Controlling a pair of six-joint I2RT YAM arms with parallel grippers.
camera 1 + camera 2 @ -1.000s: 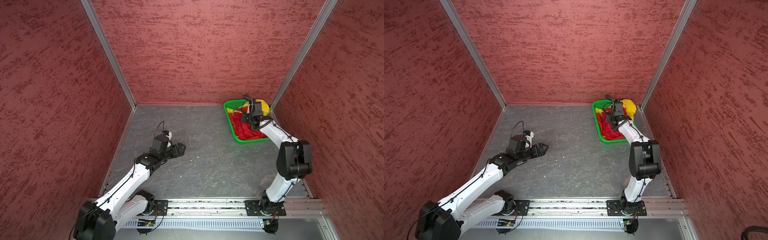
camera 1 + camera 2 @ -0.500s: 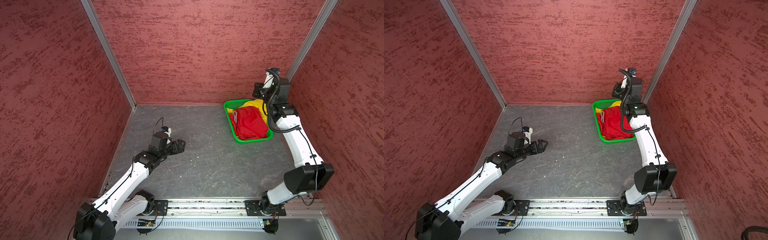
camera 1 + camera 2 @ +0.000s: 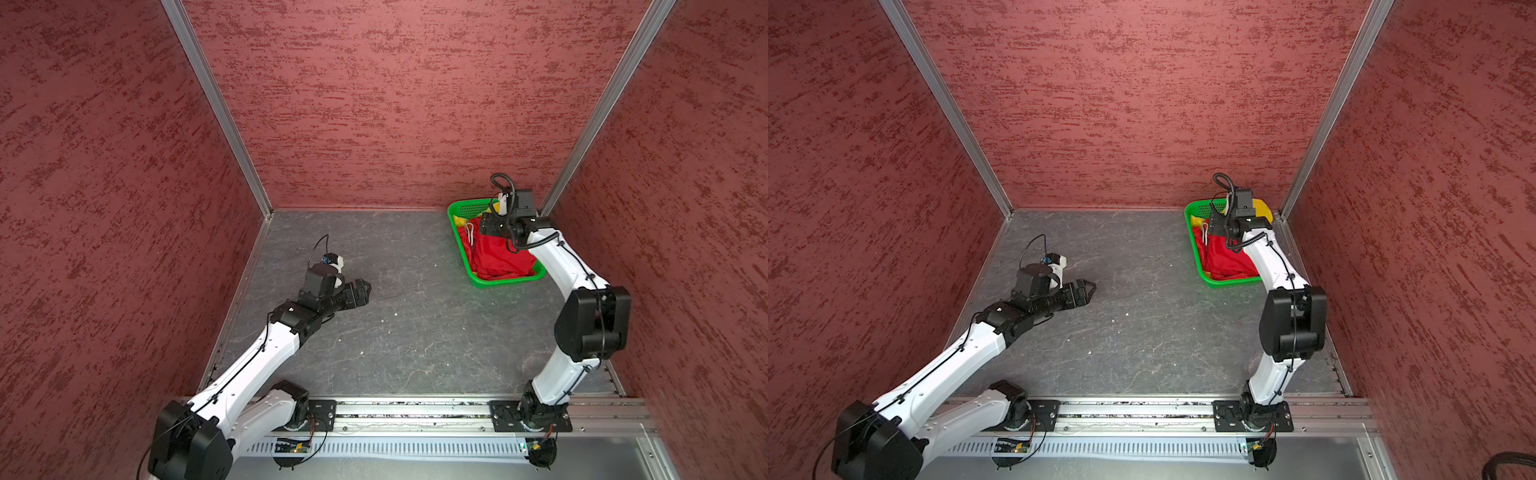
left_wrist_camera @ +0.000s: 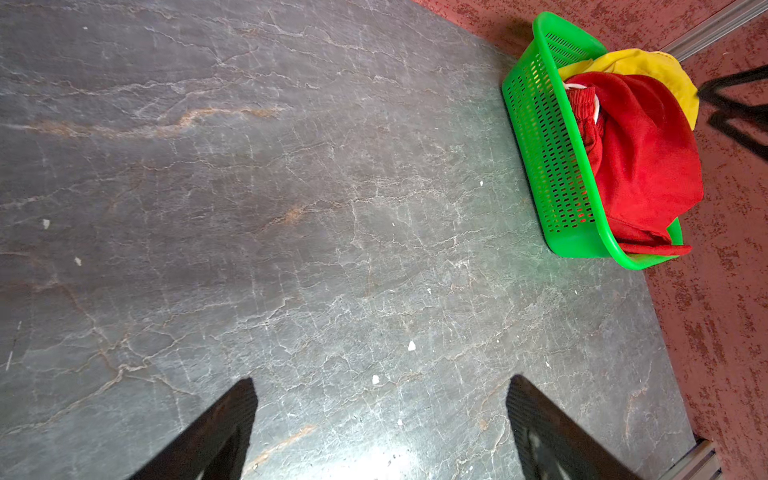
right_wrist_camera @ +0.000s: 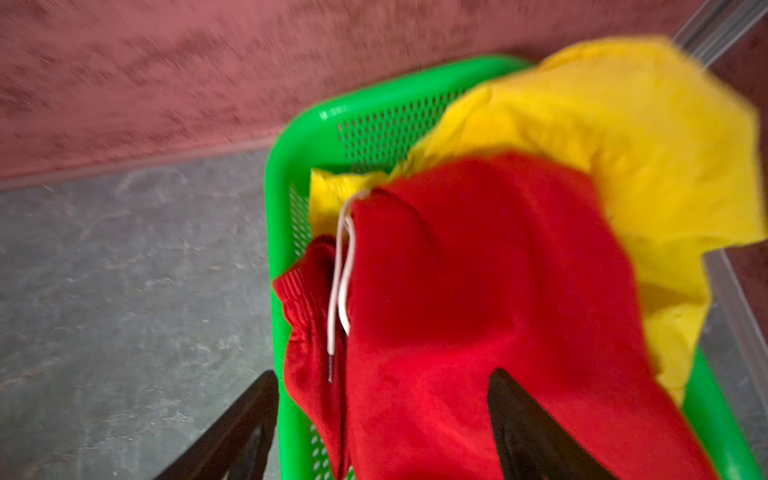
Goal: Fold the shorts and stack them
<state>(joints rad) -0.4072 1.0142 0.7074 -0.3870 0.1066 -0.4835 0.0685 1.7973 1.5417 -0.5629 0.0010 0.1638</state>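
In a top view, the green basket (image 3: 509,282) is seen in the far right corner of the table (image 3: 415,332). Both pairs of shorts are kept in it. The red shorts (image 3: 500,259) lie on top, and the yellow shorts (image 3: 459,220) are partly covered by them, toward the back wall. The right gripper (image 3: 489,227) is held over the basket, but from here it cannot be told how its jaws stand. The left gripper (image 3: 362,289) is held well above the bare table, well apart from the basket.

In the left wrist view, the left gripper (image 4: 381,380) is shown released, with its jaws wide and only table between them. The perforated wall of the basket (image 4: 548,166) is seen from the side. The red cloth is heaped above the rim and hangs over one end, and the yellow cloth spills over the other end.

In the right wrist view, which is blurred, the right gripper (image 5: 382,374) is also spread open and nothing is grasped. The red shorts are just under it. A white drawstring (image 5: 343,282) lies across the gathered waistband (image 5: 303,303).

Both pairs are judged to be light, soft and limp, so sagging is expected when they are lifted. The red pair should probably be taken first, at the thick waistband and not by the drawstring, which could slip. The yellow cloth looks smoother and may slide more easily.
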